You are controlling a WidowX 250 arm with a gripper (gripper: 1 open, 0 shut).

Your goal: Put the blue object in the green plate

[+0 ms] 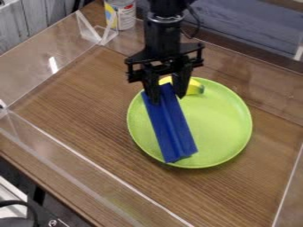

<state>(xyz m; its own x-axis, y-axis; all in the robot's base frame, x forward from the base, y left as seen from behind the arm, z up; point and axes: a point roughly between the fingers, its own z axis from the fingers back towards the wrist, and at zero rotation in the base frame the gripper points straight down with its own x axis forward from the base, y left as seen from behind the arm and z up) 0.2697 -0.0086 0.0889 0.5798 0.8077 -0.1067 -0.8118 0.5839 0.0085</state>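
Note:
The long dark-blue object (171, 126) slants down from my gripper (162, 89), its lower end over the near-left part of the lime-green plate (222, 124); whether that end touches the plate I cannot tell. My black gripper points straight down and is shut on the bar's upper end, above the plate's left rim. A small yellow banana-shaped toy (190, 87) lies at the plate's far rim, mostly hidden behind the gripper.
The wooden table (71, 97) is enclosed by clear plastic walls (35, 142). A bottle with a yellow label (117, 15) stands at the back beyond the far wall.

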